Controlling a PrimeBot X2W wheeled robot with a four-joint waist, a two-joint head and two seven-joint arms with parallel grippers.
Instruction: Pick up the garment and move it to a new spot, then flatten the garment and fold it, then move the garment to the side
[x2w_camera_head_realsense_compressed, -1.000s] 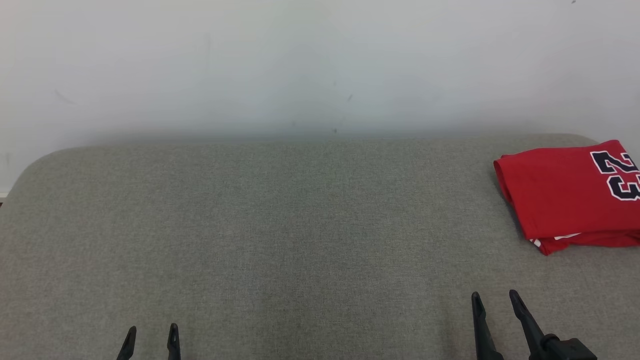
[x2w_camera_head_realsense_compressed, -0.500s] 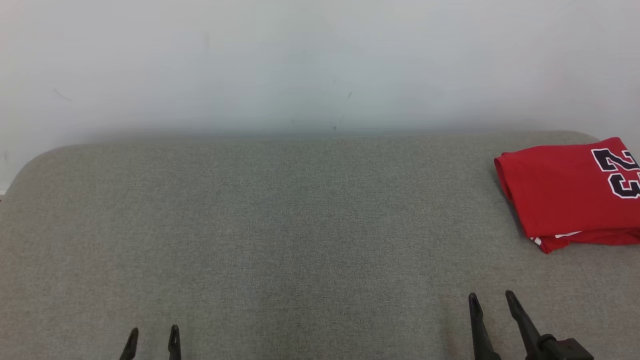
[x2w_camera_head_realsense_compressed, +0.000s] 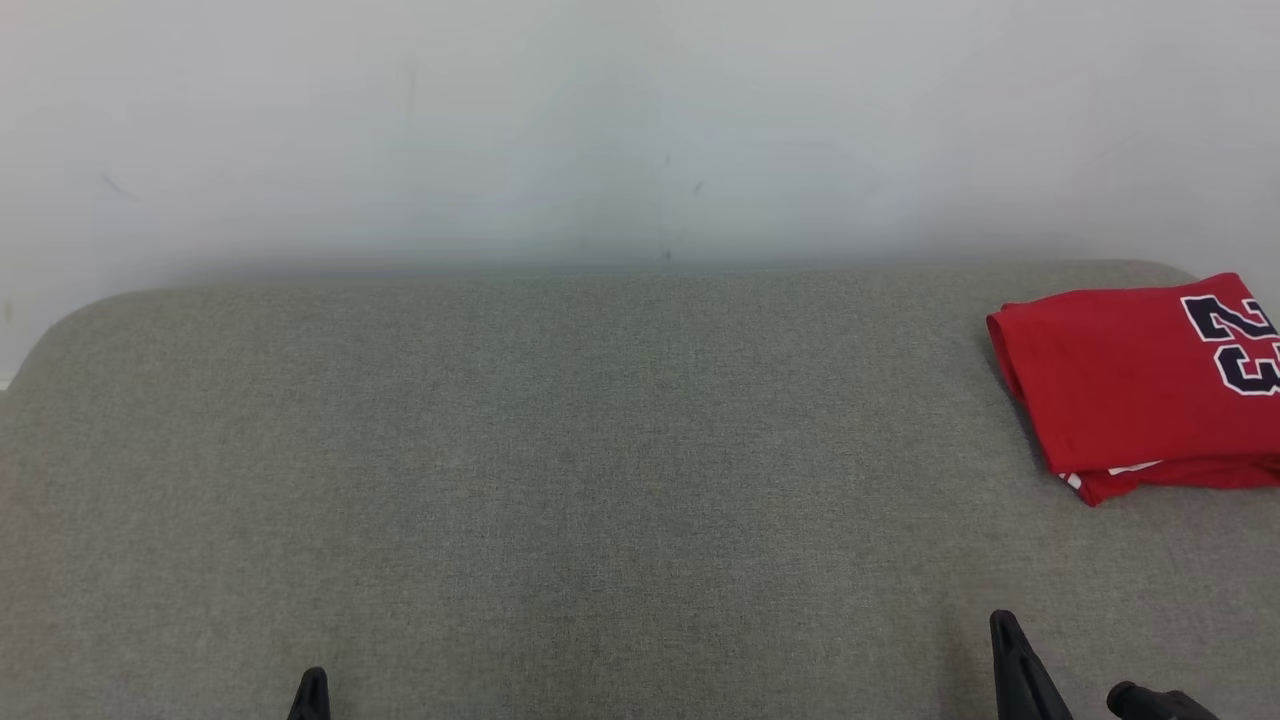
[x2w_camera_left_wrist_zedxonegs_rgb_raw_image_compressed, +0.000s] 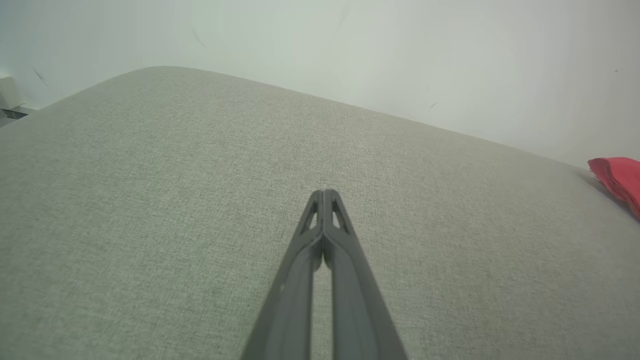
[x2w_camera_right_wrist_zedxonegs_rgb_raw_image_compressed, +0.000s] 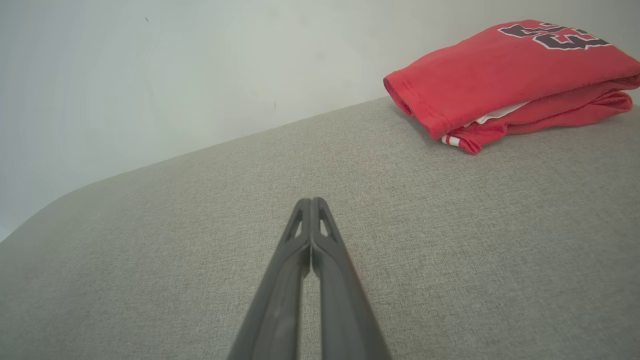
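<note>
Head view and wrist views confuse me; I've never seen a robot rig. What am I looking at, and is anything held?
This is a two-armed robot. The head view comes from a camera on its head, looking down at a grey padded surface. The other two come from cameras on each wrist, looking along that arm's two dark fingers. The left claw and right claw are both shut and hold nothing. A folded red shirt with a black number lies at the robot's far right, apart from both claws.

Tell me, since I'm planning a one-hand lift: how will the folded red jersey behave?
Soft cloth, so the jersey likely droops from any pinch. Its stacked layers, loose at the edge, would probably fall open. Thin fabric: probably light.
</note>
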